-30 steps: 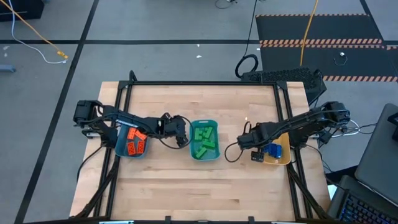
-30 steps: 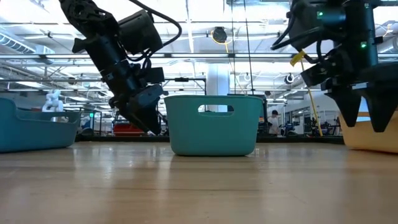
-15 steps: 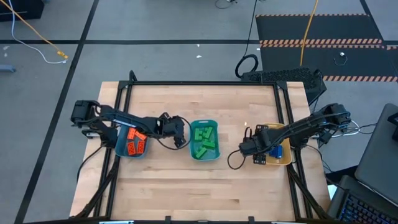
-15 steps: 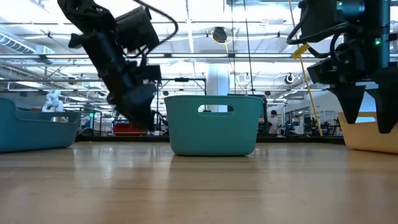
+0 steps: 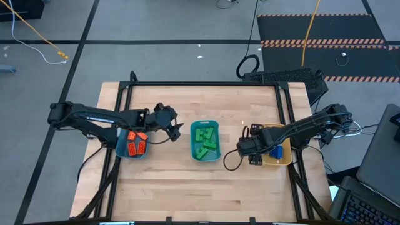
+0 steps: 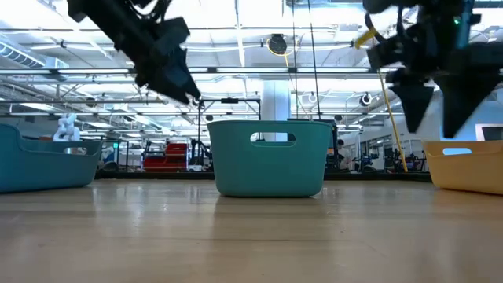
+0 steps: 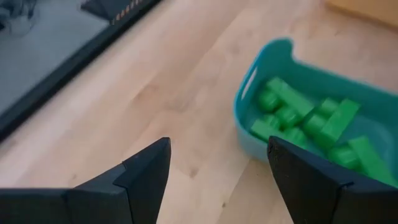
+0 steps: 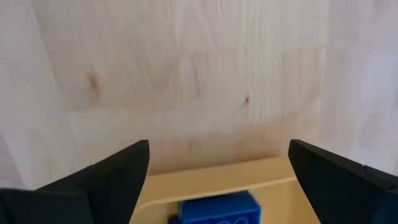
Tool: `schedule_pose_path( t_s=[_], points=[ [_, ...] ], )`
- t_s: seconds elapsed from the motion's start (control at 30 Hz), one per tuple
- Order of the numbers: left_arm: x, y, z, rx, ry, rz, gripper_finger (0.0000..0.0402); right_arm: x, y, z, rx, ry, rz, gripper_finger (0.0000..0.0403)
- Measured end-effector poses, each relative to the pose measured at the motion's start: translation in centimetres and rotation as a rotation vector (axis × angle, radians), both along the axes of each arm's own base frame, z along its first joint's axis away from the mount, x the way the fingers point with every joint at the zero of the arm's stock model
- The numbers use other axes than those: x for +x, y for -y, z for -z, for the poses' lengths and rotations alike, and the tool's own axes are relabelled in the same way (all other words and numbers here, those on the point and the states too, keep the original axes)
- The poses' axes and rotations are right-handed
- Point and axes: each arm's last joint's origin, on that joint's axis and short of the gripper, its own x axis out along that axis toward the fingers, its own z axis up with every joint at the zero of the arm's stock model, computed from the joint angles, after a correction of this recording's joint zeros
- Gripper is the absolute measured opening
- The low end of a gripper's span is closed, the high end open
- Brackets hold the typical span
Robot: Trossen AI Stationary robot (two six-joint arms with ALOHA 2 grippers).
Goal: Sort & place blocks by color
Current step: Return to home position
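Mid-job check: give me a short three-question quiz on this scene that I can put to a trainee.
1. True or false: the left pincer is shut on a block.
2. Which colour of blocks lies in the middle teal bin? A orange, B green, C blue.
3. Fill in: the blue block lies in the ___ bin.

Key: 1 false; it is open and empty, as is the right pincer. 2 B, the green blocks. 3 yellow-tan bin.
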Motion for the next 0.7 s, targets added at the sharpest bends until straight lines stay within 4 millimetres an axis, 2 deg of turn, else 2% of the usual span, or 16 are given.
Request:
schedule_pose_path(
  t_s=[0.2, 0.37, 0.47, 0.53, 0.63, 0.7],
  points=[
    [-0.2, 0.6, -2.1, 0.041, 0.12, 0.148, 0.0269, 1.9, 0.1, -1.2, -0.11, 0.213, -0.041, 0.0377],
    [-0.2, 1.4, -2.4, 0.023, 0.128, 0.255, 0.0268, 3.4, 0.1, -2.7, -0.102, 0.447, -0.051, 0.0377],
    [-1.4, 1.6, -2.1, -0.004, 0.051, 0.253, 0.0268, 2.8, 0.4, -4.0, -0.133, 0.514, -0.034, 0.0375],
    [-2.0, 1.8, -2.9, 0.002, 0.077, 0.259, 0.0268, 1.8, 0.7, -4.9, -0.129, 0.554, -0.015, 0.0367],
    [-3.3, 2.1, -3.8, 0.006, 0.089, 0.273, 0.0253, 0.1, 1.4, -5.5, -0.116, 0.61, 0.029, 0.034],
    [-4.1, 2.4, -4.5, 0.012, 0.124, 0.287, 0.0227, -1.1, 1.7, -5.2, -0.086, 0.626, 0.062, 0.0312]
  ],
)
